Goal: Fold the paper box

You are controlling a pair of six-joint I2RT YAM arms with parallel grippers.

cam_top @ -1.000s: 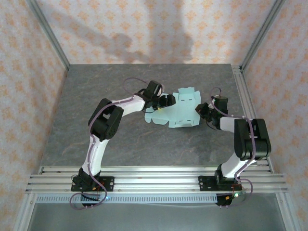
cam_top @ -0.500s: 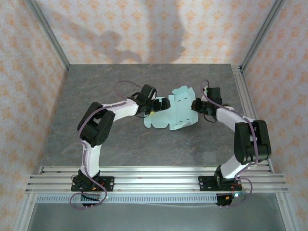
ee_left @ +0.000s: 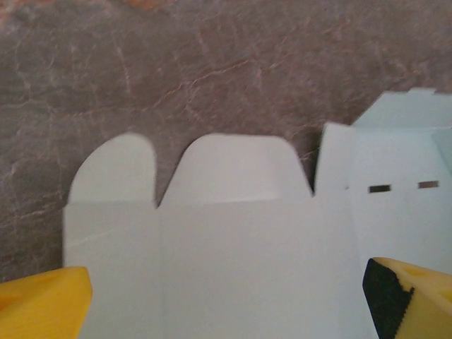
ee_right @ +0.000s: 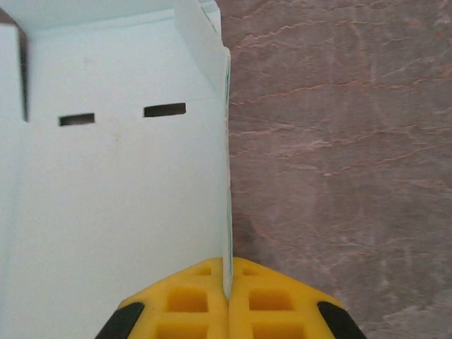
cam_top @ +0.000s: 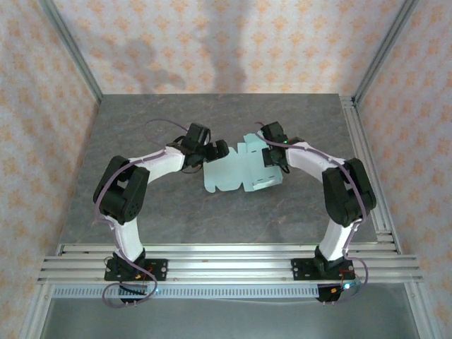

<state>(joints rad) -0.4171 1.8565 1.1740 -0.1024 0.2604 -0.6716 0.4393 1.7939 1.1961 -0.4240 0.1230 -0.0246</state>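
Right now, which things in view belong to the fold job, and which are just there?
Job:
- paper box, partly folded, right panel raised
- right gripper, shut on the raised panel's edge
- left gripper, open at the box's left side

Just there:
- table
- aluminium rails at the near edge
- patterned walls

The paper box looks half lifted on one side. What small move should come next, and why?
Probably move the right end effector further left to fold the raised flap over. The right end effector is shut on a raised flap of the paper box, while the tabbed side lies flat, so bringing the flap over would help the fold crease.
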